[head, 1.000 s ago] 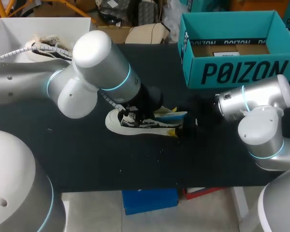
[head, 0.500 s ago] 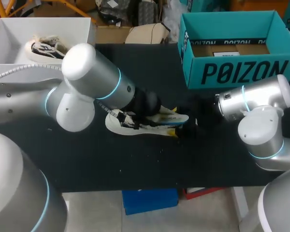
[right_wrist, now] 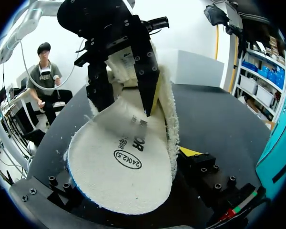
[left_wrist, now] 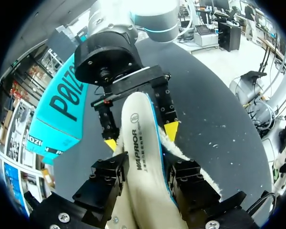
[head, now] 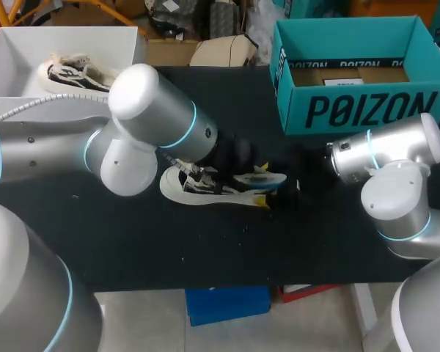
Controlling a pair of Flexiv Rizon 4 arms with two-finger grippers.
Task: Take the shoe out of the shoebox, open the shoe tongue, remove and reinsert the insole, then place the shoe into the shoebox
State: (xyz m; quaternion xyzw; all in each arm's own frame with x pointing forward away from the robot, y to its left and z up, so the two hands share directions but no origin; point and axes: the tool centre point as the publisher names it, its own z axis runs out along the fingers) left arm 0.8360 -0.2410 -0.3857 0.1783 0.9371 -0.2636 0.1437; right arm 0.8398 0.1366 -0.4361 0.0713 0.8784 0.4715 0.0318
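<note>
Outside the teal shoebox (head: 356,110), shoe (head: 177,188) on table (head: 205,246)

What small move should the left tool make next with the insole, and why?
Probably ease the insole down into the shoe. The left tool grips it by both edges, its heel end lies above the fleecy opening rather than seated, and the right tool stands at the shoe's heel. I cannot tell if it is coming out instead.

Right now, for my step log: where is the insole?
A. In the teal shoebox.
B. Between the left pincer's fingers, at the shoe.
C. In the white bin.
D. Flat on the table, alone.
B: the left pincer clasps the insole, whose far end sits at the shoe.
</note>
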